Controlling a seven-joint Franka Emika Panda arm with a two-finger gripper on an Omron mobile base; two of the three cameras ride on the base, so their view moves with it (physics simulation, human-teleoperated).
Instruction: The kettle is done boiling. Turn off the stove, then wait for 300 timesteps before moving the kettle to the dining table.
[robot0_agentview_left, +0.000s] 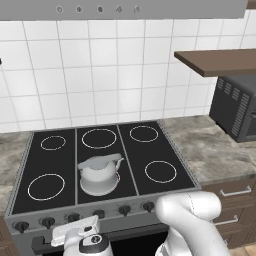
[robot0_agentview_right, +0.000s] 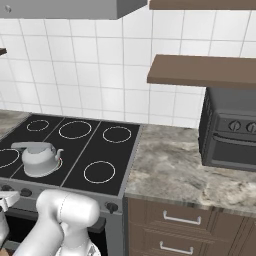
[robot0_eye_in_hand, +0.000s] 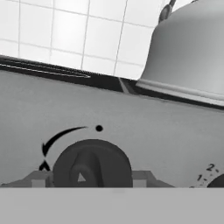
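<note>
The pale grey kettle (robot0_agentview_left: 99, 174) (robot0_agentview_right: 37, 158) (robot0_eye_in_hand: 192, 48) stands upright on the front middle burner of the black stove (robot0_agentview_left: 52, 165) (robot0_agentview_right: 107, 155), with a thin red glow at its base. In the hand view my gripper (robot0_eye_in_hand: 91, 179) sits at the steel front panel, its fingertips (robot0_eye_in_hand: 41, 179) pressed on either side of a black knob (robot0_eye_in_hand: 92, 166) below and left of the kettle. The white hand (robot0_agentview_left: 76, 234) hangs low in front of the knob row (robot0_agentview_left: 124, 210). The dining table is out of view.
A dark toaster oven (robot0_agentview_left: 234, 107) (robot0_agentview_right: 230, 132) stands on the marble counter (robot0_agentview_left: 215, 147) (robot0_agentview_right: 175, 170) right of the stove, under a brown shelf (robot0_agentview_left: 217, 61) (robot0_agentview_right: 200, 71). Brown drawers with handles (robot0_agentview_right: 181, 218) lie below. A white tiled wall backs the stove.
</note>
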